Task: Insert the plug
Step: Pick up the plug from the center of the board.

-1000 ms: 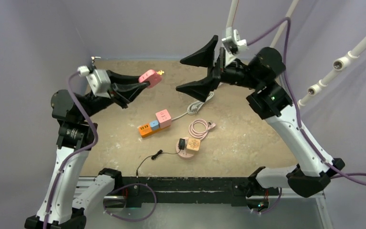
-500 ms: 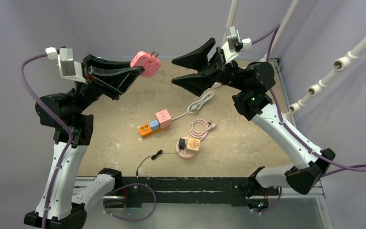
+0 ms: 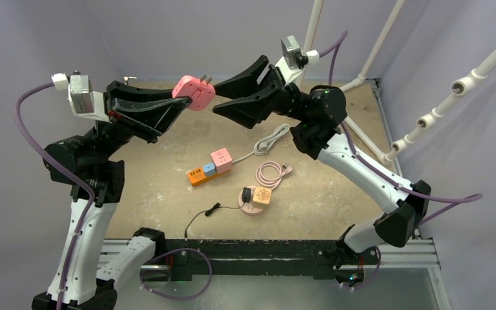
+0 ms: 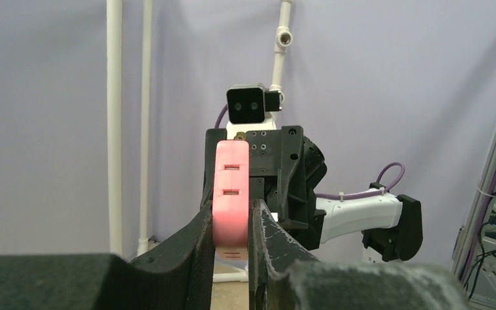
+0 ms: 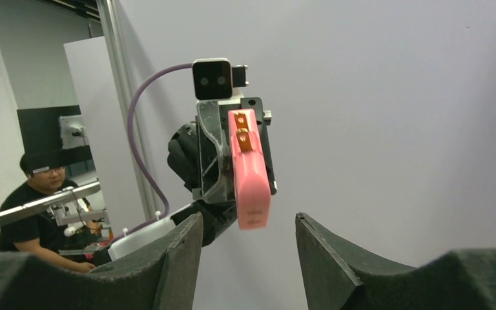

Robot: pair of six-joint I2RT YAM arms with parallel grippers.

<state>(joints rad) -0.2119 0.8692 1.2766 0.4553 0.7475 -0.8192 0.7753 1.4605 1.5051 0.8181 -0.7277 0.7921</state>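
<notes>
The pink plug [image 3: 194,92], its two metal prongs pointing up and to the right, is held high above the table with my left gripper [image 3: 182,101] shut on it. In the left wrist view the plug [image 4: 231,187] is pinched between both fingers [image 4: 200,239]. My right gripper [image 3: 215,98] faces it from the right, open, its tips just short of the plug. In the right wrist view the plug [image 5: 248,174] hangs ahead of and above the gap of the right gripper [image 5: 248,223], touching neither finger. The power strip [image 3: 210,166], with orange, blue and pink blocks, lies on the table below.
A white cord [image 3: 271,138] runs back from the strip. A coiled pink cable [image 3: 269,173] lies to its right. In front sits a round base [image 3: 252,208] carrying a black charger and an orange cube, and a thin black lead [image 3: 200,216] lies near the front edge.
My left arm lifted the plug up and slightly to the left. My right arm swung left to meet it, and its jaws narrowed from wide open.
</notes>
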